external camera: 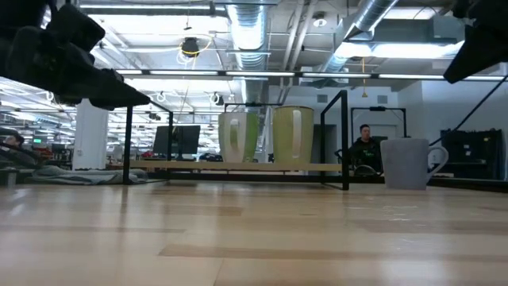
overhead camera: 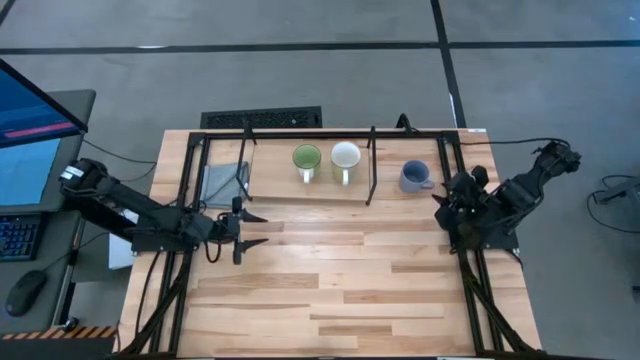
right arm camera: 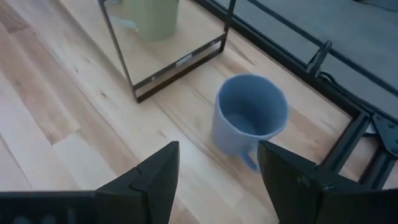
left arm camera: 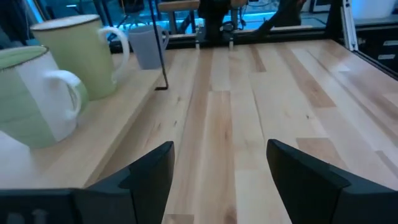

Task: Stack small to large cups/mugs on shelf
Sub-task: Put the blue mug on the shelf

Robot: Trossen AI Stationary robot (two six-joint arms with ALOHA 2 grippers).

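The green mug (overhead camera: 306, 159) and the cream mug (overhead camera: 345, 158) stand upright side by side on the shelf (overhead camera: 280, 187), a light board in a black rod frame. The blue-grey mug (overhead camera: 413, 177) stands on the tabletop just right of the shelf; it shows upright, handle toward the camera, in the right wrist view (right arm camera: 249, 118). My right gripper (overhead camera: 442, 205) hovers open, right of and nearer than that mug, touching nothing. My left gripper (overhead camera: 255, 229) is open above the table near the shelf's near-left corner; both shelf mugs (left arm camera: 37, 93) show ahead of it.
A grey cloth (overhead camera: 222, 183) lies on the tabletop just left of the shelf. Black frame rails (overhead camera: 470, 265) run along the table's left and right sides. Bare planks (overhead camera: 350, 280) stretch across the near half of the table. A person (external camera: 365, 147) sits in the room beyond.
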